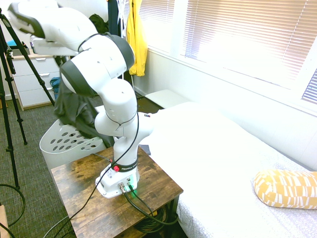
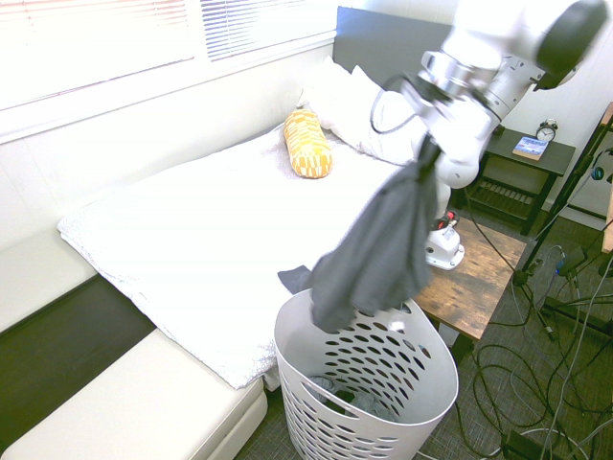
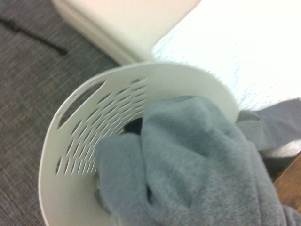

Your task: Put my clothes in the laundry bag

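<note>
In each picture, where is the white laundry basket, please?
First exterior view: at left, behind the wooden table.
Second exterior view: bottom centre, the laundry basket below the hanging garment.
Wrist view: centre-left, partly covered by the garment.
Shared landmark: the grey garment.

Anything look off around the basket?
Yes: the grey garment hangs from the end effector over the laundry basket, but a small dark cloth lies on the bed's edge beside it, perhaps stray.
</note>
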Available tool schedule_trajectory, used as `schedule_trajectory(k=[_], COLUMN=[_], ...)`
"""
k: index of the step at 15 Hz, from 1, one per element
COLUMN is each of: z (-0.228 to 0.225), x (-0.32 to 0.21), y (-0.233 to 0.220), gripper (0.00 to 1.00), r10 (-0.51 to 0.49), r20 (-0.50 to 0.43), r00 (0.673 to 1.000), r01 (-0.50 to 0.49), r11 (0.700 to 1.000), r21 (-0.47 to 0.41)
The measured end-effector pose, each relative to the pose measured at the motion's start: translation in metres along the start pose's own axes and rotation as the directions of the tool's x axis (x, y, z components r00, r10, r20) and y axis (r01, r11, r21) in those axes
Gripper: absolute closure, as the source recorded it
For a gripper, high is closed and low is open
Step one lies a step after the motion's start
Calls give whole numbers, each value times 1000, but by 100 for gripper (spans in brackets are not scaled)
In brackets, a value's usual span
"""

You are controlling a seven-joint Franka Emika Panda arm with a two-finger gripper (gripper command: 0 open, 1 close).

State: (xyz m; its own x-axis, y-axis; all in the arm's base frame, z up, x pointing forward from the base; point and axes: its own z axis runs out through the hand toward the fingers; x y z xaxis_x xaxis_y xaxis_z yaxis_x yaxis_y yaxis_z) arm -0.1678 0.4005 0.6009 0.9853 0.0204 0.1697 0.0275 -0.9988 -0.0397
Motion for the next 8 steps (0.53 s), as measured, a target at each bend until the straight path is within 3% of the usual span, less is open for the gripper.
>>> schedule_trajectory(k=[2,4,5,8], z=[60,95,103,108], x=[-30,-16,-8,-9], y=[-29,-54,-61,-68], gripper=[100,100,0,0], r10=[-18,3,13,3], r20=[18,50,67,83], r00=[1000,999,998,997], r01=[19,1,-7,6], r11=[999,997,996,994], r21=[-38,-78,-93,-108])
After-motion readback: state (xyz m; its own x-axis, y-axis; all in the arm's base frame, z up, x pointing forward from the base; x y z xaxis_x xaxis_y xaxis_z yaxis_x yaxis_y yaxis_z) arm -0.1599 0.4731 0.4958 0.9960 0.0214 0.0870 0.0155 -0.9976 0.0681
